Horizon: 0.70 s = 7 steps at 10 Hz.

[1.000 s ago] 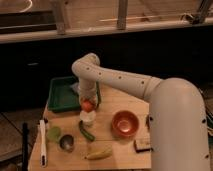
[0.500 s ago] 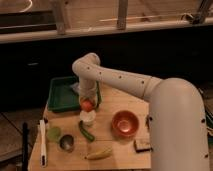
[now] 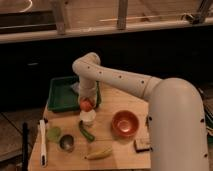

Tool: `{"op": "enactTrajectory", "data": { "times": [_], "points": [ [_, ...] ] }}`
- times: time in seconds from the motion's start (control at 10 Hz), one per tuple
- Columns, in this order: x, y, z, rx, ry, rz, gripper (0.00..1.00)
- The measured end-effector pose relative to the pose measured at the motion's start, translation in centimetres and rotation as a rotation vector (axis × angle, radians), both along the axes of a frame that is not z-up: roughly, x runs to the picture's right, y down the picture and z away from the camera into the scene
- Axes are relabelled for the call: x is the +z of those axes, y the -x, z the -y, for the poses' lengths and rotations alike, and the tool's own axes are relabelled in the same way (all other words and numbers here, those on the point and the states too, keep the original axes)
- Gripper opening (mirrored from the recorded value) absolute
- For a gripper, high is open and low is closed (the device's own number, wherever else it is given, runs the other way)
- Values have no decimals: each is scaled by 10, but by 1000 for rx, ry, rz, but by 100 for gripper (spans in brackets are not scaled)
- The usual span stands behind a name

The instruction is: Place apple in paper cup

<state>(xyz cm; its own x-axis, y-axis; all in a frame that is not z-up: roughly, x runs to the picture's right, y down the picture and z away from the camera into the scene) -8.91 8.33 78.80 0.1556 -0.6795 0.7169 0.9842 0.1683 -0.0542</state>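
While the gripper (image 3: 86,99) hangs right on the apple (image 3: 86,105), that apple sits over the upright cup (image 3: 88,118); its hold, can't tell. Cucumber (image 3: 86,132) just beside, bowl (image 3: 125,123) near.

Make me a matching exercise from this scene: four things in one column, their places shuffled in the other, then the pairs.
Things
1. apple
2. bowl
3. tray
4. banana

Places
A. near the front edge of the table
B. back left corner of the table
C. at the pincer, right above the paper cup
D. to the right of the paper cup

Pairs: 1-C, 2-D, 3-B, 4-A
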Motion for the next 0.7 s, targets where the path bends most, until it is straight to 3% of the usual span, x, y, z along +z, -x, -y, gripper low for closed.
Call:
{"op": "enactTrajectory", "data": {
  "times": [0.7],
  "points": [
    [0,-1,0,-4,0,-6,46]
  ]
}}
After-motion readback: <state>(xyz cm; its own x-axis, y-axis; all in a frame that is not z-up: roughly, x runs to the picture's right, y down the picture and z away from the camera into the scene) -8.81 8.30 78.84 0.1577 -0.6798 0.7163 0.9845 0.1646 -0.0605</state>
